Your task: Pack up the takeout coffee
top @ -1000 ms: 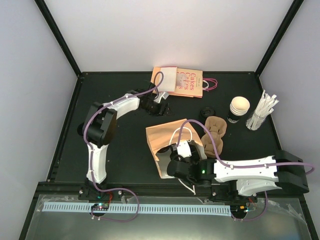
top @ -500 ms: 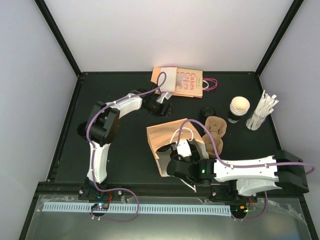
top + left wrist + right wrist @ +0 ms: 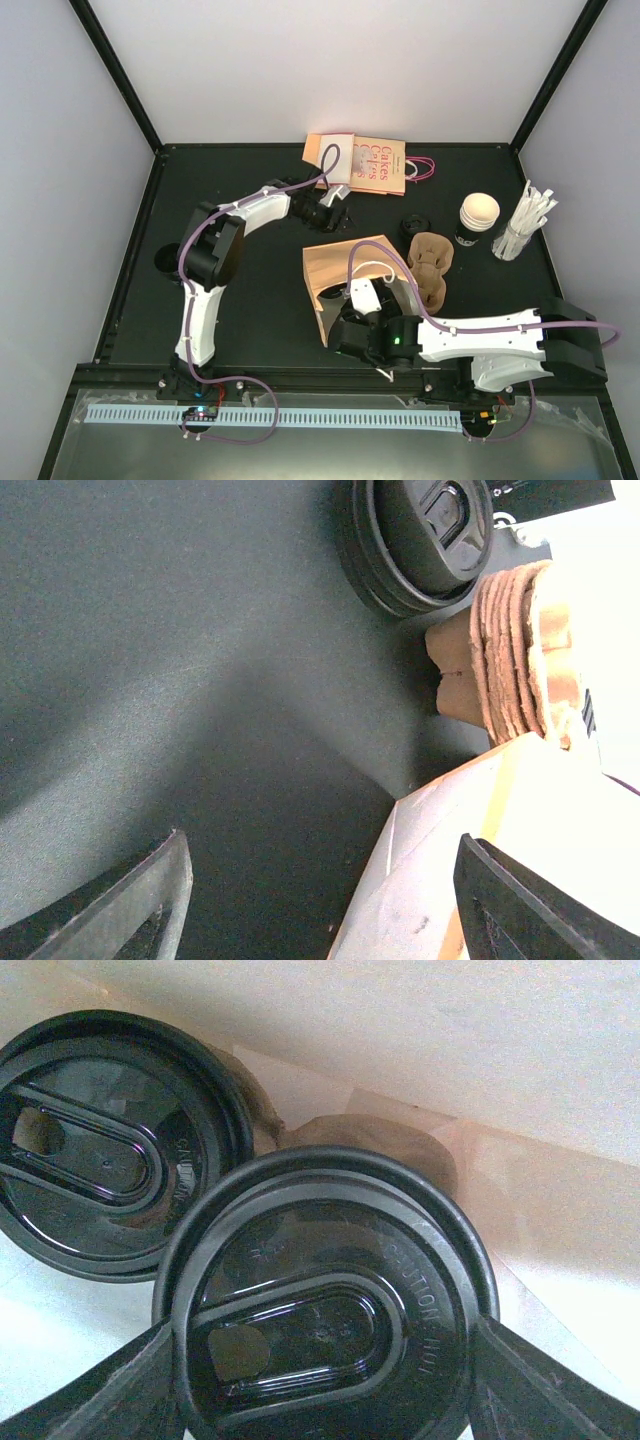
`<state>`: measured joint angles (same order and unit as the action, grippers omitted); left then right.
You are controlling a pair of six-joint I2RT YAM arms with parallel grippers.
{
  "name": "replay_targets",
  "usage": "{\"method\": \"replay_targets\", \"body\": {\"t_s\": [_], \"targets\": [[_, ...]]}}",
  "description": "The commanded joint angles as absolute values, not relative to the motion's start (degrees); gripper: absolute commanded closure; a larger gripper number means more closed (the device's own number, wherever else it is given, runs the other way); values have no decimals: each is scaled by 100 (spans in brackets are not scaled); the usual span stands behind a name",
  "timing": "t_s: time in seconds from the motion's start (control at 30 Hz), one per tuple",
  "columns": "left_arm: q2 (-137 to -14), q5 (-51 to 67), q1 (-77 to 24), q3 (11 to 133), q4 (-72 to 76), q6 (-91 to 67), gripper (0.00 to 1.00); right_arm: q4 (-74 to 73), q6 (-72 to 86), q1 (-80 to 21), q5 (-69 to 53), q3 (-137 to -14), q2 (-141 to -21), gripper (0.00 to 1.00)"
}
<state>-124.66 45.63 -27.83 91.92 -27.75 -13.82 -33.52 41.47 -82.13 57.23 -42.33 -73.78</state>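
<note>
My right fingers (image 3: 110,1390), spread wide, clamp the lidded cup (image 3: 320,1310) inside the bag (image 3: 338,262), beside a second cup (image 3: 95,1145). Left fingers (image 3: 140,900) gape empty above the tabletop (image 3: 150,630). Letting go tilted could tip it onto its neighbour, and a careless withdrawal could snag the bag.

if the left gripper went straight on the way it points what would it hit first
Probably the black tabletop, since the left gripper seems tilted slightly down. Skimming level, it would reach the loose black lid next; depth is unclear.
</note>
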Motion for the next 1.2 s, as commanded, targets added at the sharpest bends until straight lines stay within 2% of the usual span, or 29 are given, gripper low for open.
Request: {"method": "replay_targets", "body": {"t_s": [0.0, 0.3, 0.63, 0.97, 1.17], "targets": [[-12557, 4767, -2842, 9502, -2834, -1194, 26, -3412, 4181, -8173, 6001, -4342, -7422, 58], [-12392, 4777, -2856, 9461, -2951, -1151, 28, -2624, 3532, -8174, 4972, -4135, -7071, 58], [-11858, 4670, -2697, 8798, -2935, -1194, 29, -2604, 3242, -8218, 4555, -4379, -7131, 58], [-11804, 4607, -2698, 8490, -2710, -1334, 31, -4651, 4702, -8218, 5741, -4954, -7745, 58], [-11814, 4563, -2723, 8536, -2759, -1301, 31, -4758, 4765, -8223, 5899, -5041, -7754, 58]]}}
